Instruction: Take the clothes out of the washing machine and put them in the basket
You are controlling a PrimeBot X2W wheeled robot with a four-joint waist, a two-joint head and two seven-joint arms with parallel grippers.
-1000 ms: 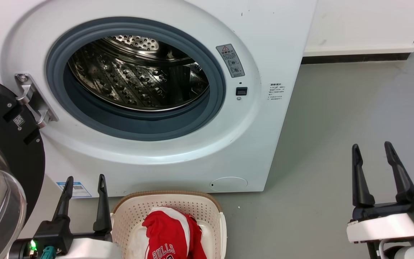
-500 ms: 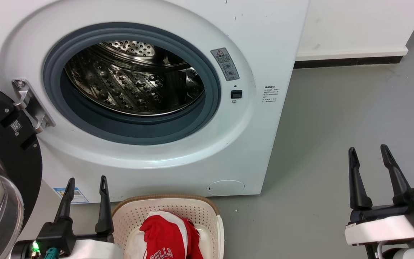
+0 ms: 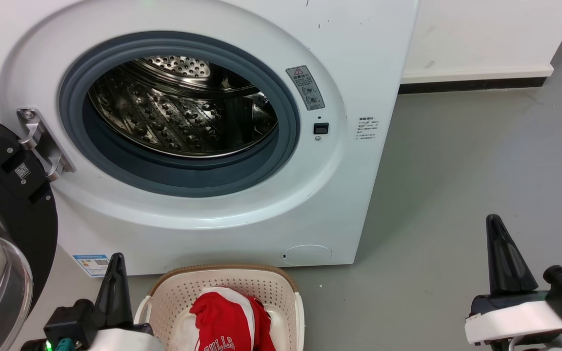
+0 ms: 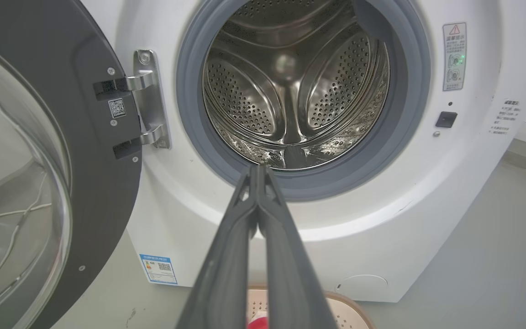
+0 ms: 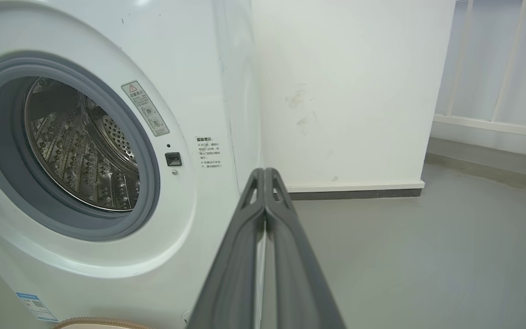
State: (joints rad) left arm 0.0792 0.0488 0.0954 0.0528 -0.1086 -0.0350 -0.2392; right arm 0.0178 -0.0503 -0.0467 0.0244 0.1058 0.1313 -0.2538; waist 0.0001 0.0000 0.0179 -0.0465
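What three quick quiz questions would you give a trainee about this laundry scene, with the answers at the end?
1. True or false: red clothes lie inside the drum of the washing machine.
2. Where do the clothes lie? A) in the basket B) on the floor C) on the door
3. Fill in: the left gripper and the right gripper both have their fingers ____.
Key: 1 false, the visible part of the drum is bare steel; 2 A; 3 shut.
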